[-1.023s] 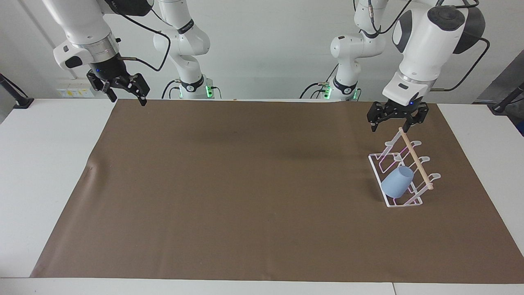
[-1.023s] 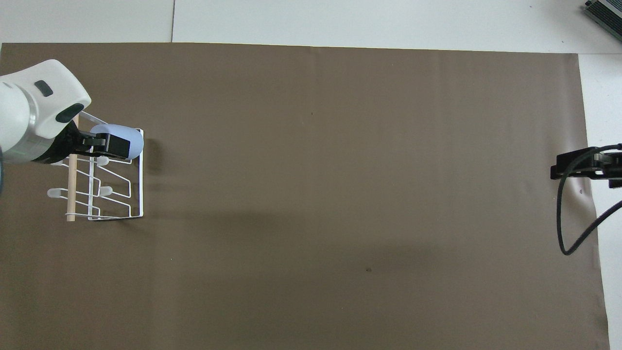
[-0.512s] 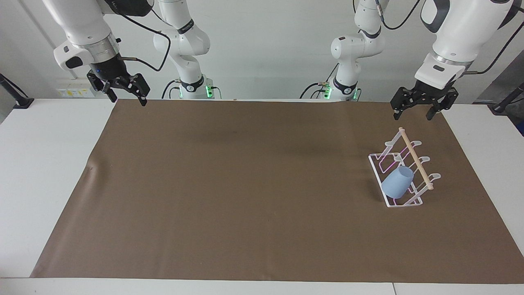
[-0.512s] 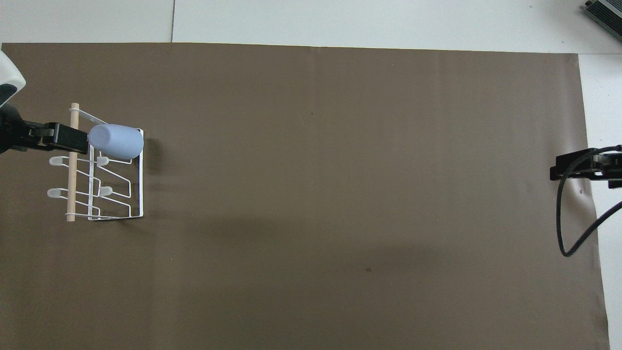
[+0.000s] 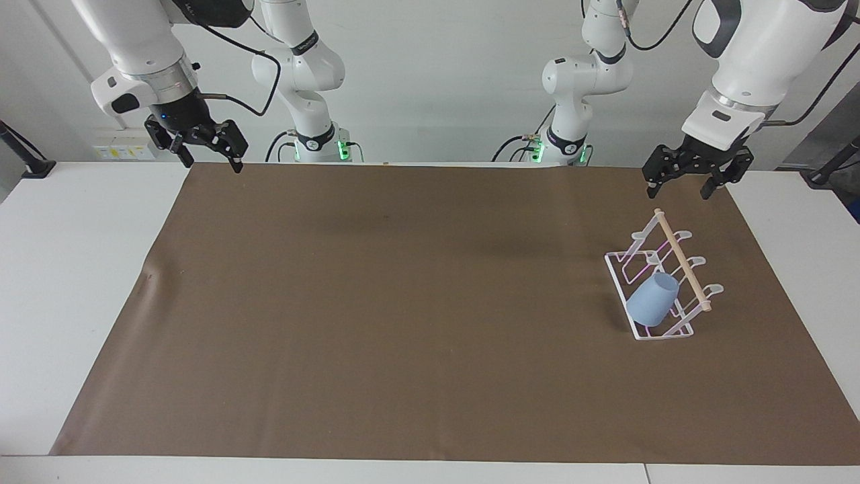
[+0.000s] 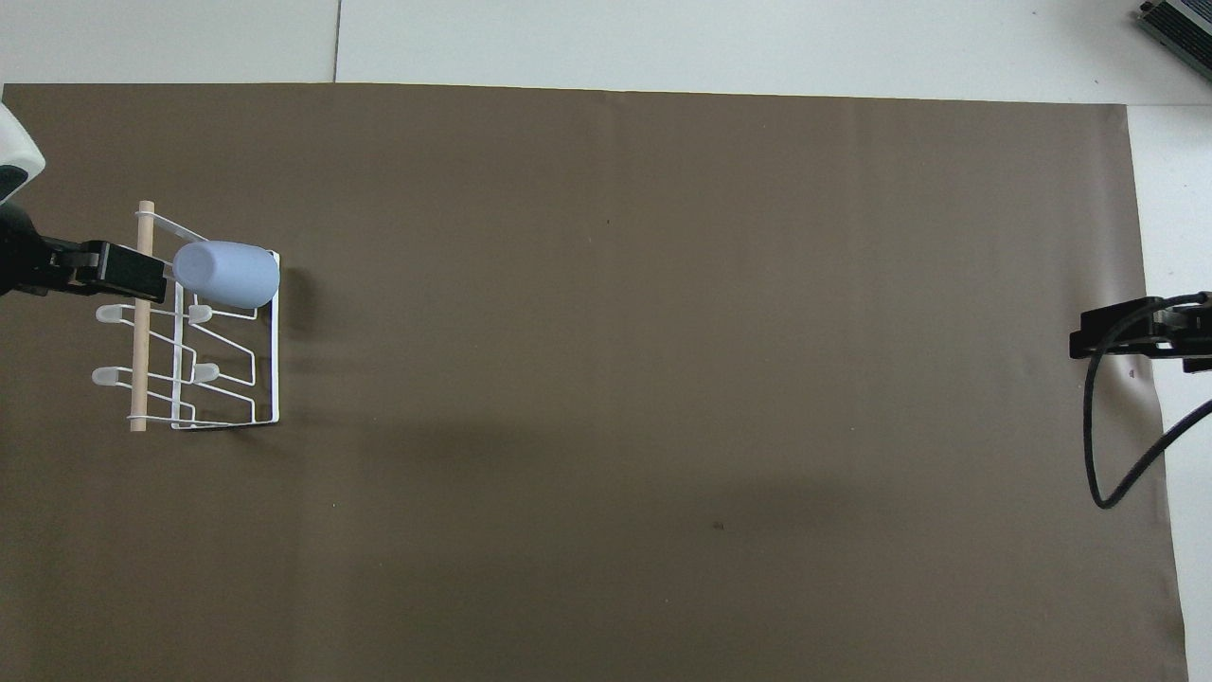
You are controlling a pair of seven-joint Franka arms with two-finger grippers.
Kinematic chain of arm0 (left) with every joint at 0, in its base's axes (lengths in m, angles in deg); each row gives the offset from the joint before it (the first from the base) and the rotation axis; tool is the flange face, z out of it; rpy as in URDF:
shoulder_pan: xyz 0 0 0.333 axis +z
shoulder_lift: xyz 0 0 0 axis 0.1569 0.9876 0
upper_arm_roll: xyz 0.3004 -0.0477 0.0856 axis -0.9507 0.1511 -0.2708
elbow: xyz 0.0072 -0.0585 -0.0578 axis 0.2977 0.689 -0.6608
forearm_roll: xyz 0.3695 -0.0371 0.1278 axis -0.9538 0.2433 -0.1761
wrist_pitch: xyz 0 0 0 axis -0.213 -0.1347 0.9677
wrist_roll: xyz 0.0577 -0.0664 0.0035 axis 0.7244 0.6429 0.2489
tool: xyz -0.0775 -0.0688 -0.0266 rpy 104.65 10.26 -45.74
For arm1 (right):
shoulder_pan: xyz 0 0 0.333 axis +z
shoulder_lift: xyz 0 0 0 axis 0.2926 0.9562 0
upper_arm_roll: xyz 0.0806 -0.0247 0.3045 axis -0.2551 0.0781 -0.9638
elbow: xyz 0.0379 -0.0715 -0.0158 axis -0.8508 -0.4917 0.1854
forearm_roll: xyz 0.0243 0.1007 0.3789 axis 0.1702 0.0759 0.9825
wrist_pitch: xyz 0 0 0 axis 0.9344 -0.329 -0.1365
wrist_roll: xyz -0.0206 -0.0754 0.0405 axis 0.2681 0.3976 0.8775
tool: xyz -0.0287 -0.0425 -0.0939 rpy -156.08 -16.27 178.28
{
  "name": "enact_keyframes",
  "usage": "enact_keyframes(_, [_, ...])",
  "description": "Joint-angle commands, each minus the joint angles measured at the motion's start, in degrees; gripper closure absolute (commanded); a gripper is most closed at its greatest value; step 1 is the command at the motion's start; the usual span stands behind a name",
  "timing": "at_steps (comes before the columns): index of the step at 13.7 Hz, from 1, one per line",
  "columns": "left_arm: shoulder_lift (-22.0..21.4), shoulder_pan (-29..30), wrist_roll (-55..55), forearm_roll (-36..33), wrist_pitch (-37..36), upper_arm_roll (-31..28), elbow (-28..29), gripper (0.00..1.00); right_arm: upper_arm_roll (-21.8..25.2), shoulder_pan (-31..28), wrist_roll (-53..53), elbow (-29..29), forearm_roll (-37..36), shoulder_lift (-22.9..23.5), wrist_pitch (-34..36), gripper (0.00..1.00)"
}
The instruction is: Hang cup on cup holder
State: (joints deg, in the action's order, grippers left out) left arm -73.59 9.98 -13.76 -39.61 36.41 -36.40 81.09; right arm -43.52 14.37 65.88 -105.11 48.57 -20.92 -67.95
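The left tool (image 5: 686, 176) hangs in the air with its fingers spread and nothing between them, over the mat (image 5: 403, 302) near the robots' edge, just clear of the top end of the holder's dowel (image 5: 682, 259). That looks like the stance of an arm done with its work: up and out of the way, so it cannot knock the rack. Below it the holder (image 5: 662, 286) stands on the mat at the left arm's end of the counter (image 5: 74, 269), its prongs slanted upward so a cup slipped over one stays put. The cup (image 5: 652, 300) sits mouth-down over the prong farthest from the robots, tilted along it, its rounded base pointing up and away from the middle of the counter. By my reading the hanging is done. The right tool (image 5: 205, 149) waits at the other end, also spread and empty, over the mat's corner by its own base.
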Motion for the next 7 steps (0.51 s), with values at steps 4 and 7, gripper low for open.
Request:
enact_keyframes(4, [-1.9, 0.3, -0.5, 0.8, -1.7, -0.5, 2.5, 0.00, 0.0, -0.3, 1.4, -2.1, 1.2, -1.6, -1.6, 0.00])
enact_keyframes(7, [-2.4, 2.3, -0.2, 5.2, 0.0, 0.0, 3.0, 0.00, 0.0, -0.4, 1.3, -1.8, 1.2, -1.6, -1.5, 0.00])
